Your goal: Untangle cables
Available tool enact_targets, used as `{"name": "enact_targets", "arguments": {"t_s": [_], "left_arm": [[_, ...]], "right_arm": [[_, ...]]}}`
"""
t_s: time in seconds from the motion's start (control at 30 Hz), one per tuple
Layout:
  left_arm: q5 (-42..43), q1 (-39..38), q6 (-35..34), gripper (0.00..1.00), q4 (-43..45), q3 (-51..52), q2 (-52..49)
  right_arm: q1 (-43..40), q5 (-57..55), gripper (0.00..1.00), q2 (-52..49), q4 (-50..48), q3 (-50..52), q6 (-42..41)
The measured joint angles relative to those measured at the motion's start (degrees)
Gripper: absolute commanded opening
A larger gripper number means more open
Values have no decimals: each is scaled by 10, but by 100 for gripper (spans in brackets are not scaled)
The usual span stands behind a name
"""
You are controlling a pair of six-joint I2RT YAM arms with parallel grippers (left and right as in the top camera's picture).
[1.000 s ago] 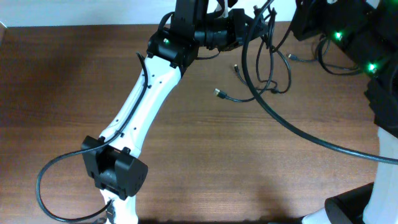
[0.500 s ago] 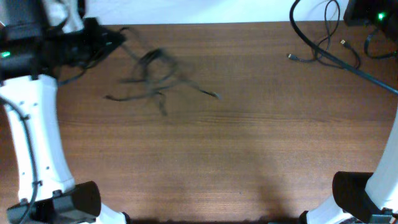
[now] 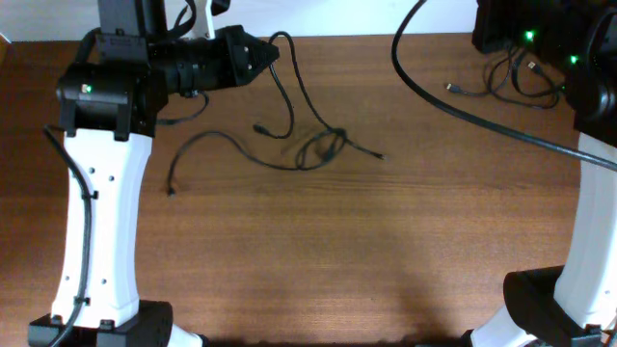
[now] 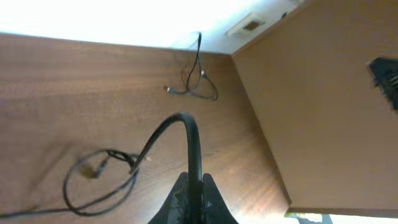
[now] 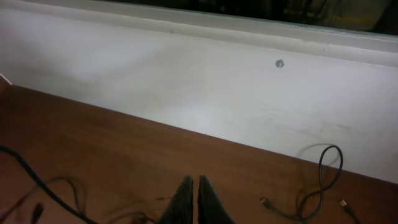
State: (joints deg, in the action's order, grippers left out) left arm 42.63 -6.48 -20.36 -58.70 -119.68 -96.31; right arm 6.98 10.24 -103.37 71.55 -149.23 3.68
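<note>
Left gripper [image 4: 194,184] tight around cable [image 4: 181,117]

Overhead looks straight down on the whole worktop [image 3: 386,251]. Left wrist sits high, left of the middle, facing right along its fingers [image 4: 176,204]. Both views show the middle cables [image 3: 323,146]. Right wrist, high, faces the far wall [image 5: 186,81].

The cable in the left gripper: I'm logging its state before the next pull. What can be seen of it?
The cable is a thin black cord, rubbery-looking and flexible. The left gripper is shut on it. From there it arches up and over, then drops to the wooden table, running into a loose tangle of loops.
</note>
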Motion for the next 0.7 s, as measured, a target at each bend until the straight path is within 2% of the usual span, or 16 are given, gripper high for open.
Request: {"name": "enact_targets", "arguments": {"t_s": [0.07,0.1,0.3,0.43,0.47,0.57,0.7], "left_arm": [[0,4,0,0,20,-5,16],[-2,4,0,0,35,-16,31],[-120,4,0,0,41,-46,107],[-270,4,-2,0,45,-47,108],[-334,4,-2,0,52,-47,108],[-429,5,-2,0,65,-47,108],[-480,5,-2,0,66,-47,108]], "right_arm": [[10,2,6,-23,11,0,0],[22,4,99,-49,17,0,0],[114,74,99,-156,69,3,-37],[208,76,99,-196,67,3,-104],[217,72,99,-197,63,3,-115],[225,64,99,-197,61,3,-126],[254,61,99,-242,6,3,-127]]}}
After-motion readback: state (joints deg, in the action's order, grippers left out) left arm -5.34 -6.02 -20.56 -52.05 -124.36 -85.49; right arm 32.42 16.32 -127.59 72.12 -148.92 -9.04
